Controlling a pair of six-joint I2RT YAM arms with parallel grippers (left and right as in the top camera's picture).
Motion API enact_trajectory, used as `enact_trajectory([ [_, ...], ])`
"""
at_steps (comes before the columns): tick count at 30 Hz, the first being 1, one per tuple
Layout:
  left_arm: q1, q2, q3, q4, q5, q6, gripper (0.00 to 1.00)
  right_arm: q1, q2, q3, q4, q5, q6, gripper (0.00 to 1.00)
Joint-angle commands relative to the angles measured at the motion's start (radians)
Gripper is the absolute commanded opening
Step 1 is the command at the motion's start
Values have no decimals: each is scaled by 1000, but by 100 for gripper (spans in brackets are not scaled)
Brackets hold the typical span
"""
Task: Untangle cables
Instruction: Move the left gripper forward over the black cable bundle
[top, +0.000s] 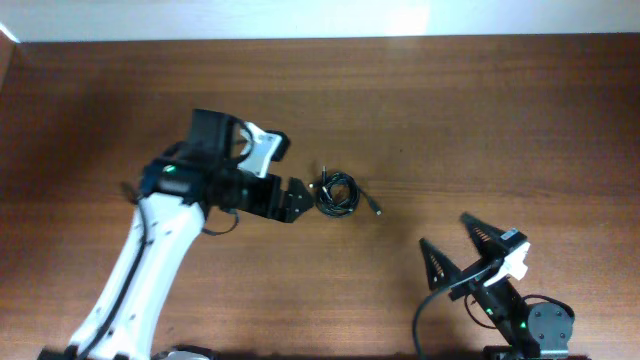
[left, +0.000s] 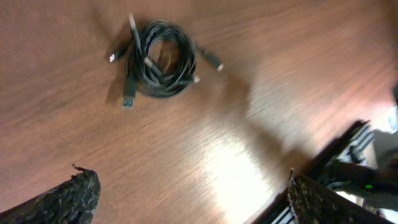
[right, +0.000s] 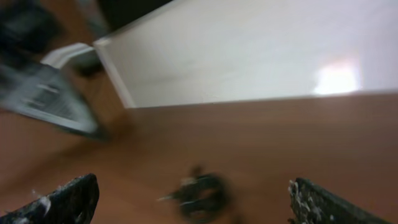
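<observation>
While L gripper (top: 302, 197) gapes, cables (top: 337, 193) lie just beside it.

a brown wooden worktop (top: 480, 110) with fine grain running along its length fills nearly the whole overhead view. along its far edge runs a pale white wall (top: 300, 18), with a brighter patch of light (top: 405, 18) toward the right. in the left wrist view a soft glare (left: 239, 177) lies on the wood. the right wrist view is blurred; the wall rises there beyond the wood, with a bright spot (right: 336, 79) on it.
</observation>
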Motion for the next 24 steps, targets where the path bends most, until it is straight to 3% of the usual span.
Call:
enact_trajectory([
  [1,-74,64,17,26,-108,-55,99,-4,-8,-4,95,-185,199,98],
  [4,-94,77,27,35,-153,-56,99,-8,-8,36,271,-169,193,98],
  [6,-95,77,35,35,-193,-56,99,-8,-2,139,237,-102,92,98],
  [9,-94,77,36,41,-246,-56,99,-8,55,420,-144,105,-154,98],
  [10,-94,77,36,49,-265,-55,99,-7,129,603,-392,251,-252,98],
  [15,-94,77,36,122,-218,-56,99,-7,421,1059,-994,465,-372,98],
  [18,-94,77,36,195,-91,-56,99,-5,596,1229,-1210,341,-361,98],
  [22,-94,81,36,269,-4,-56,99,-5,703,1249,-1312,-15,-311,98],
  [24,-95,94,36,285,-8,-56,99,-5,761,1247,-1311,-67,-311,98],
])
